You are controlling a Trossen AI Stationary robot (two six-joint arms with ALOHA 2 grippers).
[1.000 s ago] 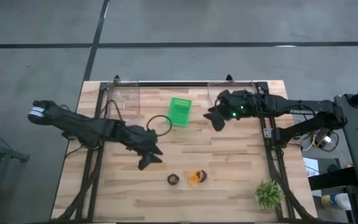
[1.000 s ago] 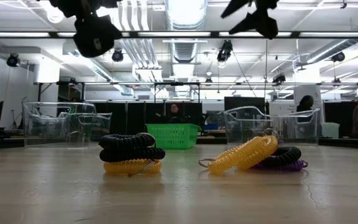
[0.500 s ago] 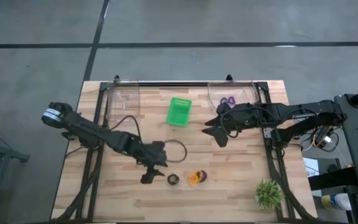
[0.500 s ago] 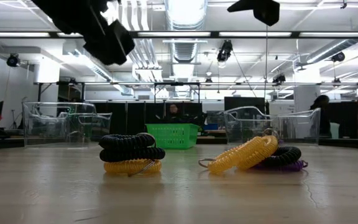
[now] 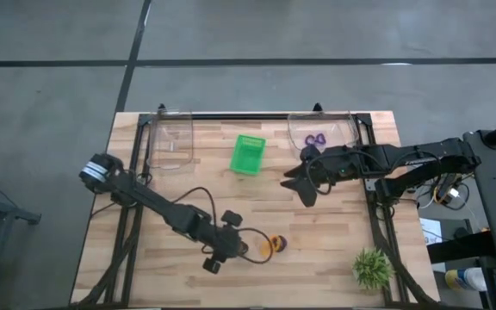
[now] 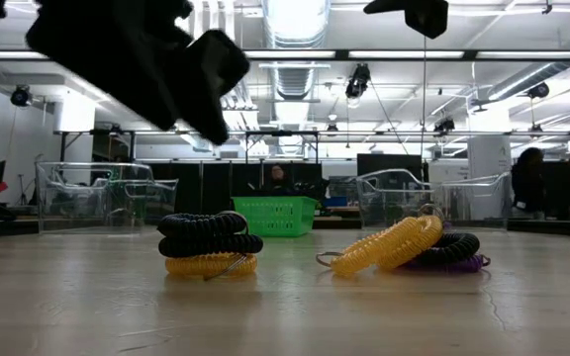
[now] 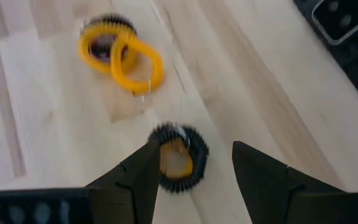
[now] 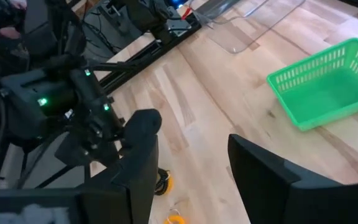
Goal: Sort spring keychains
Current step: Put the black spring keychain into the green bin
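Two small heaps of spring keychains lie on the wooden table near its front edge. One is a black coil on a yellow-orange one (image 6: 211,244) (image 7: 178,158). To its right lie orange, black and purple coils (image 6: 404,247) (image 5: 270,244). My left gripper (image 5: 231,244) (image 7: 196,146) hangs open just above the black coil, one finger on either side of it, touching nothing. My right gripper (image 5: 302,181) (image 8: 188,130) stands open in the air, right of the green basket (image 5: 248,155). Two purple coils (image 5: 315,139) lie in the clear bin at the back right.
A second clear bin (image 5: 171,143) stands at the back left, the green basket between the two bins. A spiky green plant (image 5: 373,269) sits at the front right corner. Bare wood lies between the basket and the heaps.
My left gripper has swept from the table's left middle toward the near edge and the right, sinking and rolling, and now hangs over the black coil. My right gripper has swung a little toward the near edge, uncovering the purple coils in the back right bin. The keychains have not moved.
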